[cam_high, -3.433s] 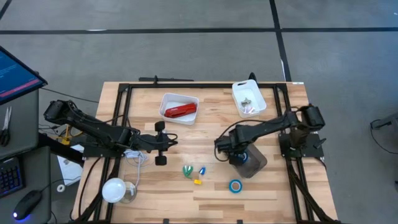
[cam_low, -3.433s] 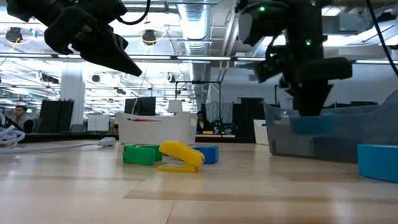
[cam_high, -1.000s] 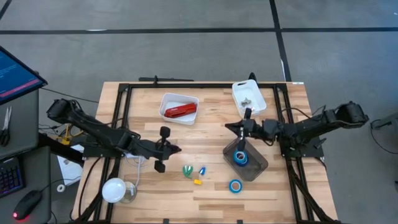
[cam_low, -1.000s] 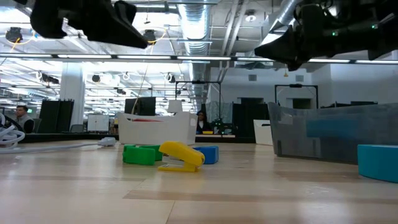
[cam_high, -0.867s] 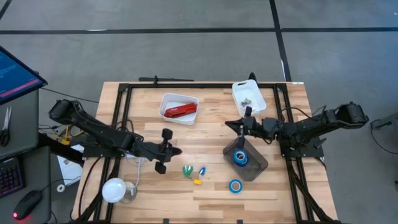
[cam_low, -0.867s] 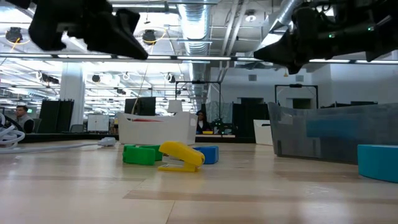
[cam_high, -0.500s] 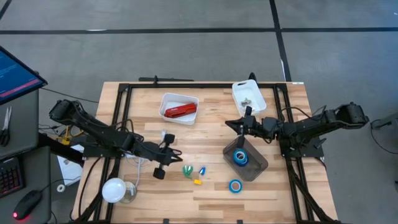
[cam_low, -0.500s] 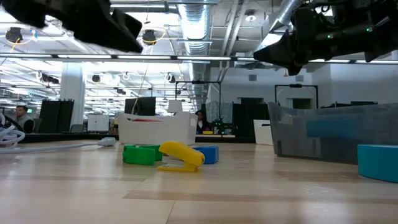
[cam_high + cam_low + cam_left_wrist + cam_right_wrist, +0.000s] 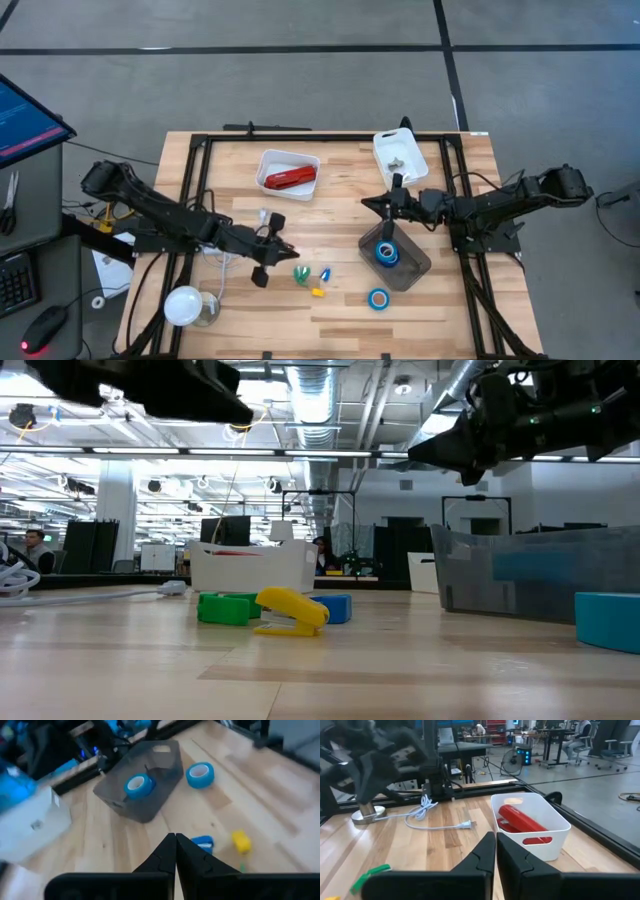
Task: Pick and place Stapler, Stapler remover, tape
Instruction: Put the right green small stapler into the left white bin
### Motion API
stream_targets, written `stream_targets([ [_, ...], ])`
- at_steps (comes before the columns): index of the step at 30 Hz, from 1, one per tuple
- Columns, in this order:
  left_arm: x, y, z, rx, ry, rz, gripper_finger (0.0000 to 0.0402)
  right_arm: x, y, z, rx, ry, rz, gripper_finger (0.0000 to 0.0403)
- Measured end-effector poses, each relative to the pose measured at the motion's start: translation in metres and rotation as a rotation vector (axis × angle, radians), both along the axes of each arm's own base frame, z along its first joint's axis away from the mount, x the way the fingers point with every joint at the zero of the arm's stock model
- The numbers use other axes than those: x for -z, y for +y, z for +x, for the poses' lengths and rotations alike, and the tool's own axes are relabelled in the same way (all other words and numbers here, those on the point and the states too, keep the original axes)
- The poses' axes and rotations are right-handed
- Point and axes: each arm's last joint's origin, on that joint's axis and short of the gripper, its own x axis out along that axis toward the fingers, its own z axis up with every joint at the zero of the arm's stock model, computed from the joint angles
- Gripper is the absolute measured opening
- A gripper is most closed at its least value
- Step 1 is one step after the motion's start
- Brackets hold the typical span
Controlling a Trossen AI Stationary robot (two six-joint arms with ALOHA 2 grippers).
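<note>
The left gripper (image 9: 283, 246) hangs above the bench (image 9: 240, 300), near the small green piece (image 9: 300, 272), with its fingers (image 9: 167, 851) pressed together and holding nothing. The right gripper (image 9: 372, 202) hangs above the bench's middle, just beside the upper edge of the grey bin (image 9: 412, 262); its fingers (image 9: 490, 851) are also pressed together and hold nothing.

The stapler (image 9: 289, 178) lies inside a white bin (image 9: 268, 160) at the far middle of the bench; the right wrist view shows it (image 9: 522, 822) resting lengthwise in that bin (image 9: 560, 827). Two tape rolls lie one on the other inside the grey bin, and the left wrist view shows them (image 9: 138, 785) there as well. A third tape roll (image 9: 378, 298) lies on the bare bench just outside the bin, on the near side.

The green piece, a blue piece (image 9: 325, 273) and a yellow piece (image 9: 317, 292) lie close together between the two arms. In the low view the yellow piece (image 9: 290, 610) sits in front of the green (image 9: 225, 608) and blue (image 9: 335, 608) ones.

A second white bin (image 9: 381, 147) stands at the far right of the bench with small items inside that are too small to identify. A white cable (image 9: 432, 820) lies on the bench near the stapler's bin.
</note>
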Motion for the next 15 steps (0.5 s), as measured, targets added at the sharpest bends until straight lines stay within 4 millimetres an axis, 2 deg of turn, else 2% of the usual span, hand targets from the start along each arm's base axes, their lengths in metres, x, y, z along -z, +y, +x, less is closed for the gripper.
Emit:
stream_targets([
  [4, -0.021, -0.003, 0.012, -0.022, -0.076, 0.133, 0.0002, 0.002, 0.000, 0.000, 0.000, 0.025, -0.001, 0.0008],
  [10, -0.056, -0.015, 0.036, 0.059, -0.177, 0.313, 0.0002, 0.007, 0.000, -0.001, 0.003, 0.065, 0.018, 0.0007],
  [13, -0.059, -0.019, 0.048, 0.087, -0.180, 0.397, 0.0002, 0.008, 0.000, -0.001, 0.005, 0.073, 0.028, 0.0008],
  [15, -0.052, -0.017, 0.057, 0.082, -0.146, 0.437, 0.0002, 0.008, 0.000, -0.001, 0.010, 0.075, 0.029, 0.0008],
])
